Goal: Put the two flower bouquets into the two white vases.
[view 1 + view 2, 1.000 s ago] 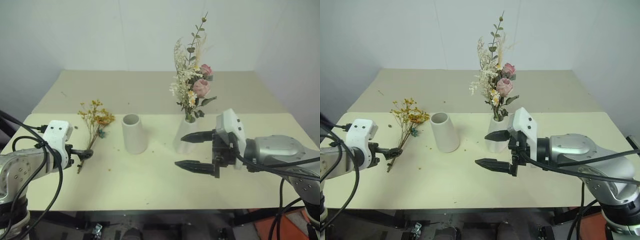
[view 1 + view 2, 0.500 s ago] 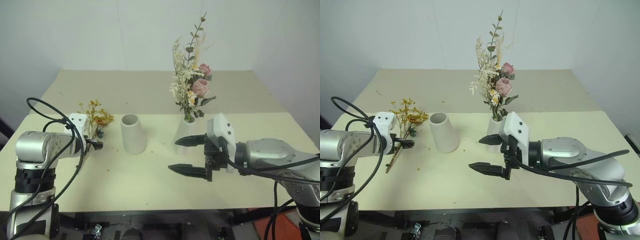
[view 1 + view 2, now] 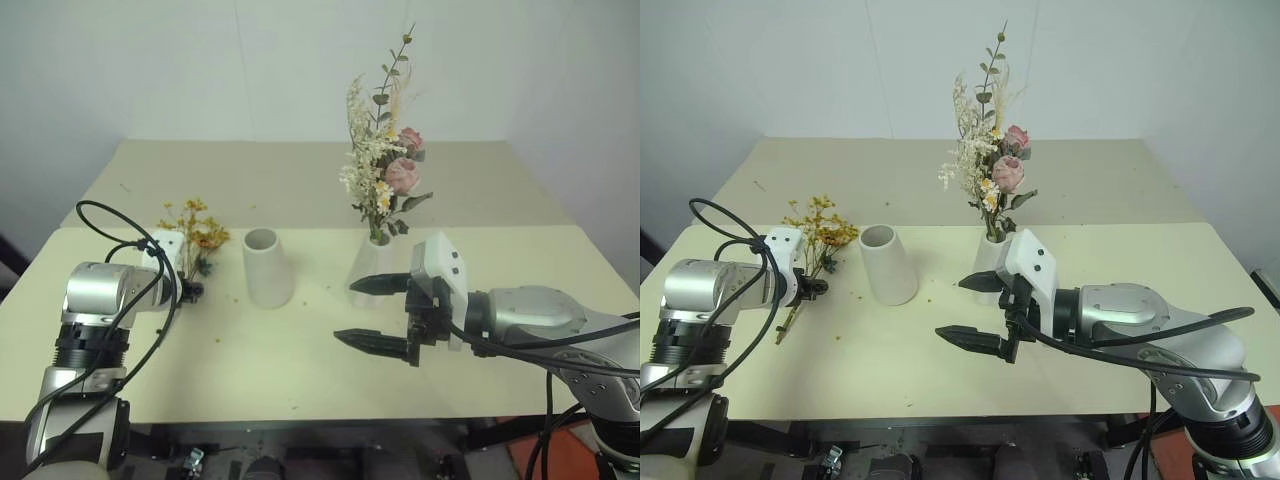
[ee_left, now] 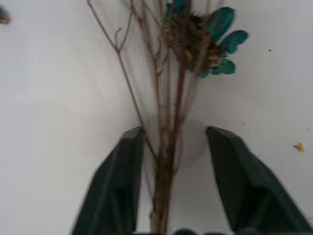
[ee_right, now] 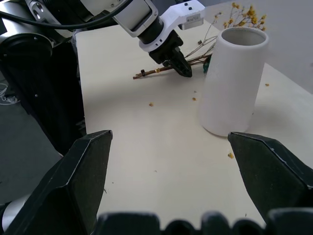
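No legible text, label, brand, number or sign appears on any surface in these views.

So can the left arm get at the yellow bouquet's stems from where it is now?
Probably yes. The left gripper already straddles the yellow bouquet lying flat on the table, stems between its fingers, nothing blocking. The wide-mouthed vase stands clear beside it.
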Tool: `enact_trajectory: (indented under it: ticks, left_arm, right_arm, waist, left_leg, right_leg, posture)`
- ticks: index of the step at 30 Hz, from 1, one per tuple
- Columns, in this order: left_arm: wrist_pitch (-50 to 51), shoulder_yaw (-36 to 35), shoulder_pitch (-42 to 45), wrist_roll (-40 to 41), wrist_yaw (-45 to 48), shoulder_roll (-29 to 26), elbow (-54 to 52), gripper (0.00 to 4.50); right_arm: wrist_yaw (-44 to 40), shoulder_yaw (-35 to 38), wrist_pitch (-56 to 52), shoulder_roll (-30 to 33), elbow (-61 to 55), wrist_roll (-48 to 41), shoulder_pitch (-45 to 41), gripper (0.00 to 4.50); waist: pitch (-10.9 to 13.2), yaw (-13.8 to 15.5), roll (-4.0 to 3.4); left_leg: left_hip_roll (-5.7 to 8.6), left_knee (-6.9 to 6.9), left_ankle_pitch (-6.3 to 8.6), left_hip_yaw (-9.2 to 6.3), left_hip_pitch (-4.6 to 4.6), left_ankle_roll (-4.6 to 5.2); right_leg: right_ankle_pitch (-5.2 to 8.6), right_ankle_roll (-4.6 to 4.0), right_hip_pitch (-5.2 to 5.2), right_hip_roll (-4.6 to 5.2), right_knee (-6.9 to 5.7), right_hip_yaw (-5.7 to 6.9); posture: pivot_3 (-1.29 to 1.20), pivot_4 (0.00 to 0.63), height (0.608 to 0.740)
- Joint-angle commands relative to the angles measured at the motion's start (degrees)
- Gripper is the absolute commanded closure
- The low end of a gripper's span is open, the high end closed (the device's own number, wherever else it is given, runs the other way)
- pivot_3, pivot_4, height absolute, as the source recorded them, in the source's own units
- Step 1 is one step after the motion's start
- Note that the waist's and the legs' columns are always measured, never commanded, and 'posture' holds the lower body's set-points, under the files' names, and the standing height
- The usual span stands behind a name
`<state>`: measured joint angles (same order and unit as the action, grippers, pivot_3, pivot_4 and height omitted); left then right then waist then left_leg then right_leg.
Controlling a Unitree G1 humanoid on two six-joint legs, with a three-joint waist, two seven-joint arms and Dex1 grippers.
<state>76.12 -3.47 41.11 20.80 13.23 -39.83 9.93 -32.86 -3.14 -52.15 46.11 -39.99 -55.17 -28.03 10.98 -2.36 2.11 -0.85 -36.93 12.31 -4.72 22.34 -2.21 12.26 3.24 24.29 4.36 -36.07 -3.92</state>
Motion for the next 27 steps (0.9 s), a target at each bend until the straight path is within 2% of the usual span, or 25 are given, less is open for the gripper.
enact_trajectory:
  ticks: [1,4,6,9,13,16,17,19,22,23,27]
  left_arm:
    - [-0.07,-0.32,2.05,-1.12,1.23,-0.48,-0.11,3.52]
    - [0.84,-0.68,2.45,-1.85,1.29,-0.74,-0.42,4.47]
    - [0.74,-1.72,2.44,-2.23,1.01,-0.93,-1.19,4.47]
    - [-5.29,-5.54,0.56,-3.12,-0.76,-0.28,-5.8,4.47]
    - [-6.18,-18.13,5.01,4.52,3.66,-0.56,-11.02,4.47]
    - [-8.92,-26.54,8.82,9.82,5.94,0.39,-10.04,4.47]
    - [-11.78,-29.26,9.48,11.77,7.57,1.03,-9.14,4.47]
    - [-17.07,-29.59,10.32,12.85,12.06,-0.29,-6.67,4.47]
    - [-27.7,-31.51,9.52,17.28,24.62,0.19,-3.11,4.47]
    - [-28.16,-31.97,10.18,19.1,27.32,0.15,-1.08,4.47]
    - [-33.84,-28.4,11.48,21.47,41.07,-0.93,5.57,4.47]
  right_arm:
    - [0.54,2.44,-0.16,0.35,-1.66,-0.32,0.05,0.0]
    - [0.73,2.57,-0.23,0.34,-1.68,-0.44,-0.02,0.0]
    - [0.83,2.66,-0.26,0.29,-1.72,-0.45,-0.06,0.0]
    - [0.89,3.02,0.05,0.25,-1.99,-0.44,0.18,0.0]
    - [1.97,6.45,2.29,-1.15,-2.96,-1.22,1.96,0.0]
    - [4.61,8.36,2.59,-3.92,-2.76,-2.48,2.71,0.0]
    - [5.43,8.53,2.37,-4.63,-2.68,-2.74,2.7,0.0]
    - [6.71,8.08,2.17,-5.88,-2.83,-2.55,2.73,0.0]
    - [8.13,6.32,2.58,-7.47,-3.71,-1.11,3.42,0.0]
    - [8.57,5.81,2.93,-8.07,-4.16,-0.5,3.79,0.0]
    - [9.65,4.86,4.85,-9.71,-5.72,2.77,5.53,0.0]
  waist:
    - [0.0,-0.04,0.0]
    - [0.0,-0.02,0.0]
    - [0.0,-0.04,0.0]
    - [0.0,-0.06,0.0]
    - [0.01,0.11,0.04]
    - [0.02,0.11,0.07]
    - [0.02,0.08,0.07]
    - [0.02,-0.1,0.07]
    - [0.02,-0.08,0.07]
    - [0.02,-0.07,0.07]
    - [0.01,-0.04,0.07]
  left_leg:
    - [0.0,0.0,0.0,0.0,0.0,0.0]
    - [0.0,0.0,0.0,0.0,0.01,0.0]
    - [0.0,0.0,0.0,0.0,0.01,0.0]
    - [-0.01,0.0,0.0,0.0,0.02,0.0]
    - [-0.01,0.0,0.0,0.0,0.07,0.0]
    - [0.0,-0.03,0.0,0.0,0.08,0.0]
    - [0.0,-0.04,0.0,0.0,0.06,0.0]
    - [0.0,-0.03,0.0,0.0,-0.03,0.0]
    - [-0.02,-0.03,-0.01,0.0,-0.07,-0.01]
    - [-0.02,-0.03,-0.03,0.0,-0.05,-0.04]
    - [-0.01,-0.06,-0.04,0.0,-0.02,-0.06]
  right_leg:
    - [0.0,0.0,0.01,0.0,0.0,0.0]
    - [0.0,0.0,0.01,0.0,0.0,0.0]
    - [0.0,0.01,0.01,0.01,0.0,0.0]
    - [0.0,0.0,0.02,0.0,0.0,0.0]
    - [-0.02,-0.04,0.04,0.01,0.01,0.0]
    - [-0.02,0.0,0.03,0.01,0.01,0.01]
    - [-0.02,0.01,0.01,0.02,0.01,0.01]
    - [-0.02,0.01,-0.05,0.02,0.0,0.01]
    - [-0.02,0.0,-0.04,-0.02,-0.05,0.01]
    - [-0.03,-0.01,-0.02,-0.02,-0.06,0.01]
    - [-0.03,-0.01,-0.04,0.0,-0.04,0.01]
  posture:
    - [0.0,0.15,0.74]
    - [0.0,0.15,0.74]
    - [0.0,0.15,0.74]
    - [0.0,0.15,0.74]
    - [0.0,0.15,0.74]
    - [0.0,0.15,0.74]
    - [0.0,0.15,0.74]
    - [0.0,0.15,0.74]
    - [0.0,0.15,0.74]
    - [0.0,0.15,0.74]
    - [0.0,0.15,0.74]
